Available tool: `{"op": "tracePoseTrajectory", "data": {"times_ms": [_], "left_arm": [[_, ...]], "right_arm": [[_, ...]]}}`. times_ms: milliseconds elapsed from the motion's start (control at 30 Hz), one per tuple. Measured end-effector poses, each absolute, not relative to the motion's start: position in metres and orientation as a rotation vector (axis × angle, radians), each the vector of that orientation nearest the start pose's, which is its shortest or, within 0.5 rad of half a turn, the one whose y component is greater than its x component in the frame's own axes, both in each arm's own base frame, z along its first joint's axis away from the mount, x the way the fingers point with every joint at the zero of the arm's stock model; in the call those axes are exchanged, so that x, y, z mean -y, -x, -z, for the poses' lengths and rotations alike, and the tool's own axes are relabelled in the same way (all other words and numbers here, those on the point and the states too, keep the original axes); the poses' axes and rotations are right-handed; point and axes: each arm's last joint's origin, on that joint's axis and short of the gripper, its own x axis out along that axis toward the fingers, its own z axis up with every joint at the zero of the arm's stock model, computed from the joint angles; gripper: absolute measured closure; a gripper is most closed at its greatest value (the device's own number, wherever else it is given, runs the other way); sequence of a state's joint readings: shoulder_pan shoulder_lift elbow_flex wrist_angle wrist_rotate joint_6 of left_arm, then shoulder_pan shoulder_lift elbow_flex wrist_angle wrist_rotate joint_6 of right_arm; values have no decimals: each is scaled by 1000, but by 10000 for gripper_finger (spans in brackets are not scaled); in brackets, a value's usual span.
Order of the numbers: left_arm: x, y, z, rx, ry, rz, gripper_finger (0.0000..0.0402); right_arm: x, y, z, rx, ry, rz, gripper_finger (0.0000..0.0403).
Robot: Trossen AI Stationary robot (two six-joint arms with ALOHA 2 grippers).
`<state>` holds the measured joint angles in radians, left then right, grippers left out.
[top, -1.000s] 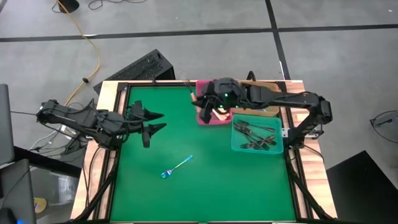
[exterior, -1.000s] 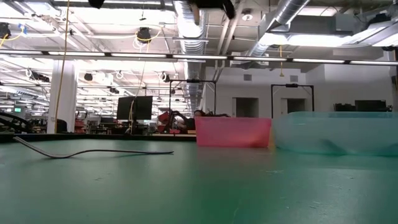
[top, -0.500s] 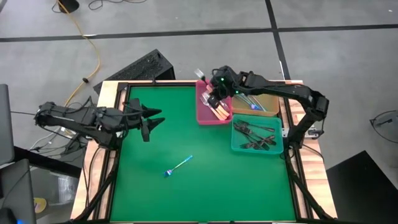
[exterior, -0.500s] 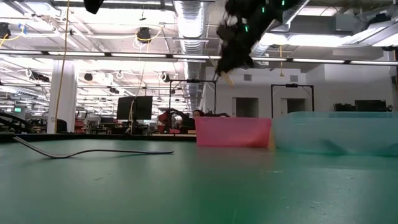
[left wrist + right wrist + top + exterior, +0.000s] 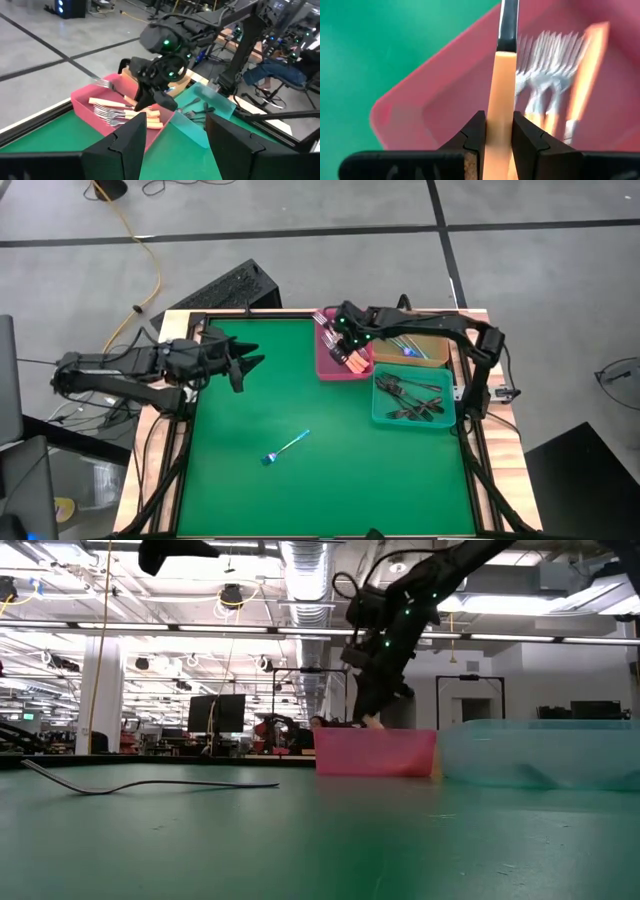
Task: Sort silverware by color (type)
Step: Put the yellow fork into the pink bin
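From above, the right end effector (image 5: 343, 340) hangs over the pink bin (image 5: 325, 369) at about one o'clock on the green tabletop (image 5: 300, 490). The teal bin (image 5: 378, 416) of dark forks (image 5: 410, 398) sits at three o'clock. A blue fork (image 5: 284, 448) lies alone near the tabletop's centre. The left end effector (image 5: 246, 364) waits at ten o'clock, its fingers spread with nothing between them.

At tabletop level, the right end effector (image 5: 375, 705) dips to the pink bin's (image 5: 375, 753) rim, and the lone fork (image 5: 150, 783) lies at nine o'clock.

The left wrist camera shows tan-handled forks (image 5: 122, 111) piled in the pink bin (image 5: 87, 97).

The right wrist camera shows its fingers (image 5: 472, 135) clamped on a tan-handled fork (image 5: 501, 95) above the bin.
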<state>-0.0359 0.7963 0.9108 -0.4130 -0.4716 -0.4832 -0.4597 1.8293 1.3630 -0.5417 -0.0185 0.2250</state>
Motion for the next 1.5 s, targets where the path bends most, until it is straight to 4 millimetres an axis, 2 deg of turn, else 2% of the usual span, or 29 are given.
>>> {"op": "tracePoseTrajectory", "data": {"times_ms": [100, 267, 533, 767, 1033, 1167, 1500], "left_arm": [[-11, -162, -352, -194, 391, -474, 215], [-17, -162, -352, -205, 393, -453, 215], [-25, -162, -351, -217, 418, -411, 215], [-28, -162, -351, -225, 431, -381, 215], [-31, -161, -351, -234, 439, -358, 215], [-31, -161, -351, -239, 430, -355, 215], [-31, -161, -351, -241, 425, -352, 215]], "right_arm": [[171, -345, -210, -988, -490, 526, 316], [173, -345, -203, -1008, -505, 536, 316], [186, -335, -202, -1032, -536, 576, 316], [183, -336, -202, -1042, -565, 520, 316], [180, -342, -176, -1150, -603, 492, 316], [179, -349, -174, -1154, -605, 490, 316], [196, -334, -173, -1186, -659, 557, 316]]}}
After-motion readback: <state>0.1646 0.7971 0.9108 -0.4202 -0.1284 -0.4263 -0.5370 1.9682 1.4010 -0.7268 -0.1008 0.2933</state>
